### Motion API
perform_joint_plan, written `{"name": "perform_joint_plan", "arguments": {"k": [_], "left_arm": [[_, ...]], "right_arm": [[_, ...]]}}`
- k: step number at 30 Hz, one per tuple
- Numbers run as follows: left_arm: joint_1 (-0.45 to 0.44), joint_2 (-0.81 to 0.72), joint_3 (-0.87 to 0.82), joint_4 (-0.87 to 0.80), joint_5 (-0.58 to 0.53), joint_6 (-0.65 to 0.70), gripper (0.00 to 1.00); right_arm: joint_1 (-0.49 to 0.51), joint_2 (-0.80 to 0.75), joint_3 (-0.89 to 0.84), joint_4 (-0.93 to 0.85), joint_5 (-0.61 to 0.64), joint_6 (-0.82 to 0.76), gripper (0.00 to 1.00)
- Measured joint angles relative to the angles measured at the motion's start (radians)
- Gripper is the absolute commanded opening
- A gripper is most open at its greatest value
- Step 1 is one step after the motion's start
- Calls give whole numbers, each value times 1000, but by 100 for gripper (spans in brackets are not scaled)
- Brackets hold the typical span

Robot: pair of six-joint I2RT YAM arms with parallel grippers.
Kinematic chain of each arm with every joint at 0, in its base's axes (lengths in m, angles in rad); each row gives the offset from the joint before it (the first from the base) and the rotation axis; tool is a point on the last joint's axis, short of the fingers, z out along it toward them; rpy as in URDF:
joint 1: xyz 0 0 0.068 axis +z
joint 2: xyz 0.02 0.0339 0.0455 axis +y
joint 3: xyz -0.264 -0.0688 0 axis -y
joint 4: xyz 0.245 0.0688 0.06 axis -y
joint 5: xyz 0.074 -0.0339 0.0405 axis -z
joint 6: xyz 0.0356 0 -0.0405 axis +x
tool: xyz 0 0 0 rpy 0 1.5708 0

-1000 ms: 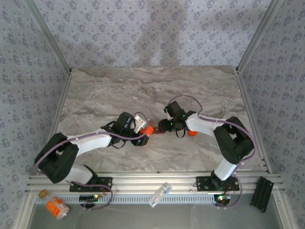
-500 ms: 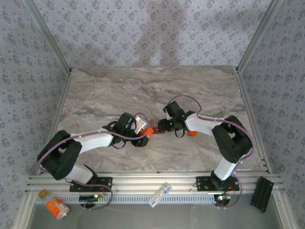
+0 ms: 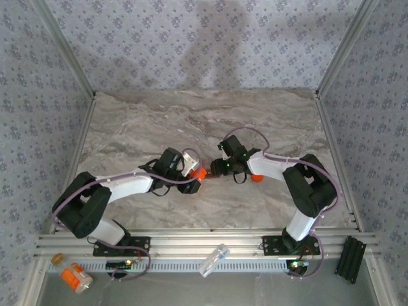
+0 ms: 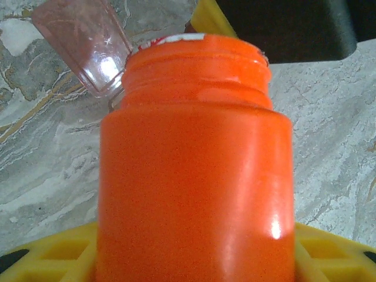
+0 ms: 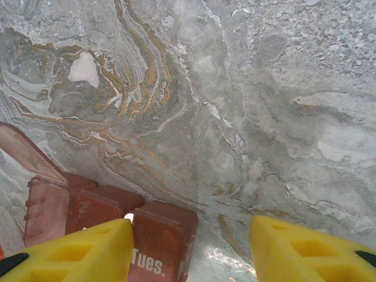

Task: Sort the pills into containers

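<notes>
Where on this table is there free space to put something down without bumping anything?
The far half of the marble table, up to the back wall, is bare; so is the near strip between the arm bases. The middle is crowded: left gripper with orange bottle, pill box, right gripper.

the red-brown container [image 5: 88, 211] lies at the lower left on the marble bench [image 5: 235, 117], one lid [image 5: 23, 150] raised, another marked "tues." the gripper [image 5: 191, 235] shows yellow fingers [image 5: 76, 252] standing apart along the bottom edge.

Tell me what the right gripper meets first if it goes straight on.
Probably bare table: the right gripper points at it. The box sits at the gap's edge, likely off that line.
</notes>
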State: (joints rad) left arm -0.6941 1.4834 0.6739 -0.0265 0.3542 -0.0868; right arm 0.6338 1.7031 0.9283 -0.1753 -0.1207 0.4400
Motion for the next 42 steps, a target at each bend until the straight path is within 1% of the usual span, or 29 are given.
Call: {"name": "perform_joint_plan", "arguments": {"k": [18, 42], "left_arm": [[0, 31, 79, -156, -30, 16, 0], [0, 90, 151, -259, -56, 42, 0]], "right_arm": [[0, 1, 0, 0, 0, 20, 56], [0, 6, 0, 16, 0, 35, 56]]}}
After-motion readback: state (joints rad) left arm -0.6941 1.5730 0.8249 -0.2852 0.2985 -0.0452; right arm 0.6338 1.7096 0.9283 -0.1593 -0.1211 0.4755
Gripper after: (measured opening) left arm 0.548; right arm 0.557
